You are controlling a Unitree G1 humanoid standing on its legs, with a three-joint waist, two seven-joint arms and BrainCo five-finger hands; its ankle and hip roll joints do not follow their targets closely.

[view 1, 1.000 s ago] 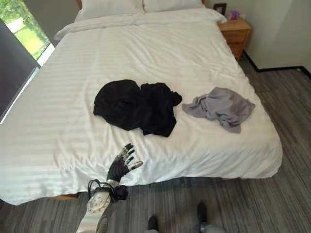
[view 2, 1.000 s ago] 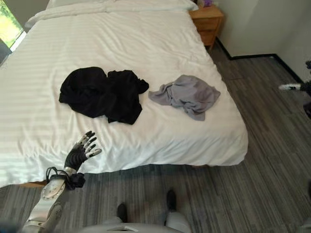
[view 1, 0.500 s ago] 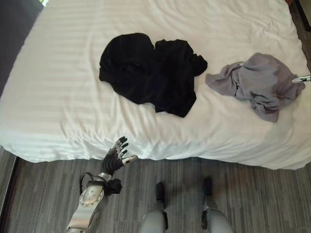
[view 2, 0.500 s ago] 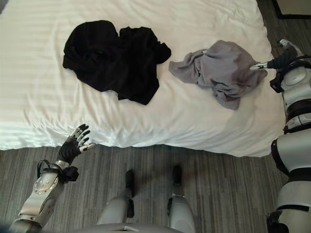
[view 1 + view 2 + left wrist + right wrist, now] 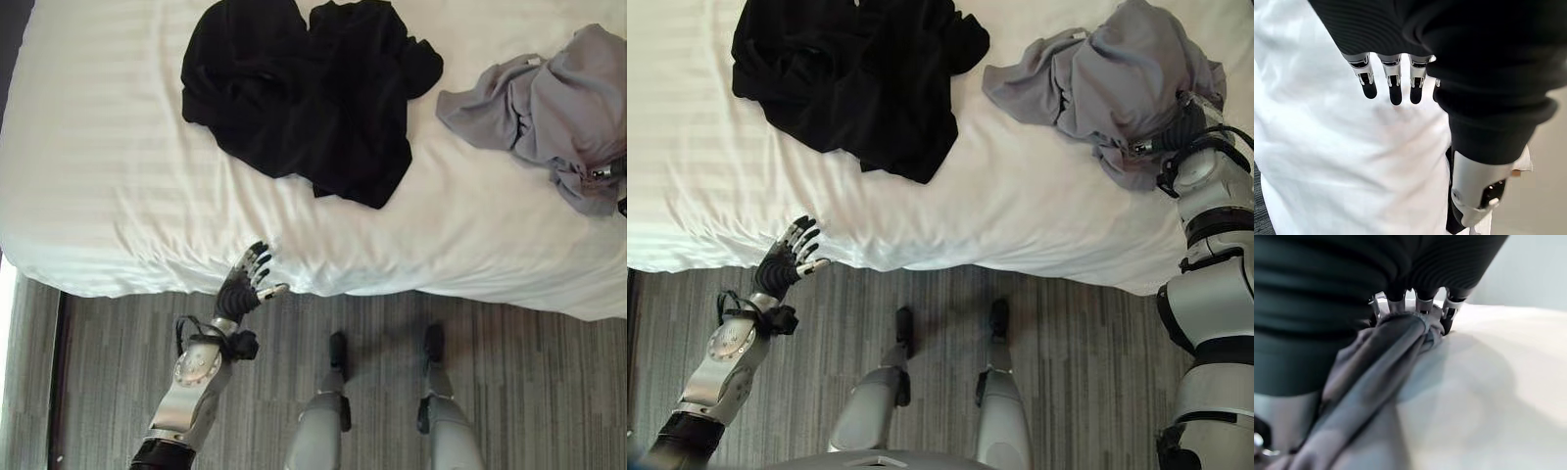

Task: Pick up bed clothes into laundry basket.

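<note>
Right hand (image 5: 1187, 125) at the near right edge of the grey garment (image 5: 1122, 83), its dark cover against the cloth; in the right wrist view the fingers (image 5: 1447, 319) press into a bunched grey fold (image 5: 1400, 340), but whether they are clenched on it cannot be told. The garment lies crumpled on the white bed (image 5: 1019, 206), spreading away from this hand toward the bed's middle. Beyond it, well apart, a black garment (image 5: 847, 73) lies in a loose heap on the same sheet. Left hand (image 5: 247, 281) is raised at the near edge of the bed, below the black garment and apart from it, fingers straight and spread, holding nothing; its fingertips (image 5: 1396, 95) face the white sheet.
</note>
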